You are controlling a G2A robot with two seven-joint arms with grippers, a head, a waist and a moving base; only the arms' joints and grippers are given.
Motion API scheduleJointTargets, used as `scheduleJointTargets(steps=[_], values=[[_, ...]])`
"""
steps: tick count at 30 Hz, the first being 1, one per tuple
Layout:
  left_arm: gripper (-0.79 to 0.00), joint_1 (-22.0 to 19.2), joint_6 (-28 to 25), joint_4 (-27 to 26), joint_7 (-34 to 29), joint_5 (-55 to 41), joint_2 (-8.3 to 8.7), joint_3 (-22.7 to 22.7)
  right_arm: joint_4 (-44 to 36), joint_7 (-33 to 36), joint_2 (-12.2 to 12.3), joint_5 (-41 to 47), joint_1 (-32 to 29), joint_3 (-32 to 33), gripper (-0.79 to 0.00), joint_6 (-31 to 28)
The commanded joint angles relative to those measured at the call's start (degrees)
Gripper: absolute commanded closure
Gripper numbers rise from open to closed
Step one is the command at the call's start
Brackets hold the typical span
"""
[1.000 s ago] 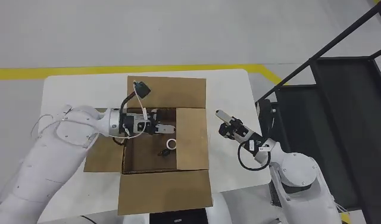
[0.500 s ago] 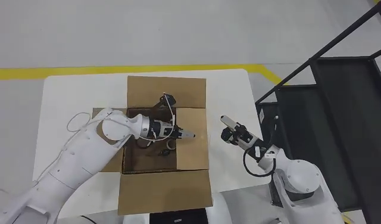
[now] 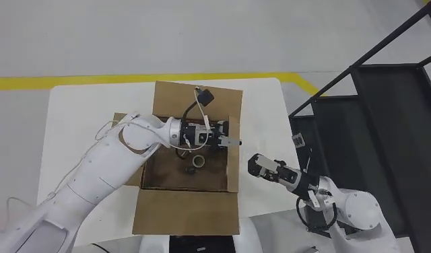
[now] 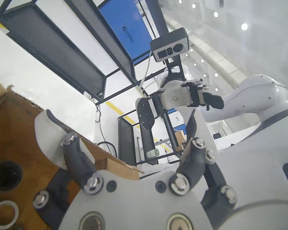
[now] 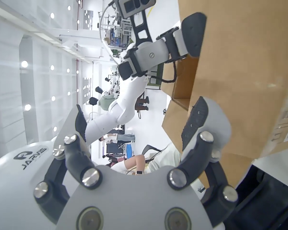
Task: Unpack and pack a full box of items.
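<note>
Left gripper (image 3: 232, 141), fingers spread, reaches over the brown cardboard box's (image 3: 195, 98) three-o'clock flap (image 3: 234, 173); best pinched squarely, mid-edge

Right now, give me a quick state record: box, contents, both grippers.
box: open, cardboard, on white table; flap on robot's right stands up
contents: white ring, dark round item on box floor
left gripper: open, at the raised flap's edge
right gripper: open, empty, beside box's outer wall
</note>
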Motion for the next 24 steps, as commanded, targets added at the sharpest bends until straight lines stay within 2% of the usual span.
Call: scheduleJointTargets(steps=[1, 7, 12, 16, 20, 24], values=[[-0.785, -0.8, -0.2, 0.5, 0.1, -1.7, -1.12, 1.4, -0.9, 2.1, 0.2, 0.9, -1.0, -0.4, -0.785, -1.5], [-0.785, -2.5, -5.0, 4.9, -0.2, -10.2, -5.16, 5.6, -0.9, 6.0, 0.6, 2.9, -1.6, -1.2, -0.785, -3.4], [-0.785, -4.0, -7.1, 10.5, -1.3, -12.7, -8.44, 8.6, 0.7, 6.6, 1.0, 2.8, -0.6, -2.6, -0.785, -0.9], [-0.785, -4.6, -9.5, 14.2, -2.2, -14.5, -10.19, 9.1, 1.4, 6.9, 1.4, 3.4, 0.7, -2.5, -0.785, 0.3], [-0.785, -5.0, -12.9, 16.0, 1.2, -12.7, -10.30, 6.0, 2.7, 6.1, 1.6, 4.5, 2.9, -3.4, -0.785, 0.5], [-0.785, -4.7, -11.6, 17.5, 3.1, -7.9, -8.40, 0.9, 4.3, 7.7, 1.9, 5.1, 4.5, -4.2, -0.785, 1.6]])
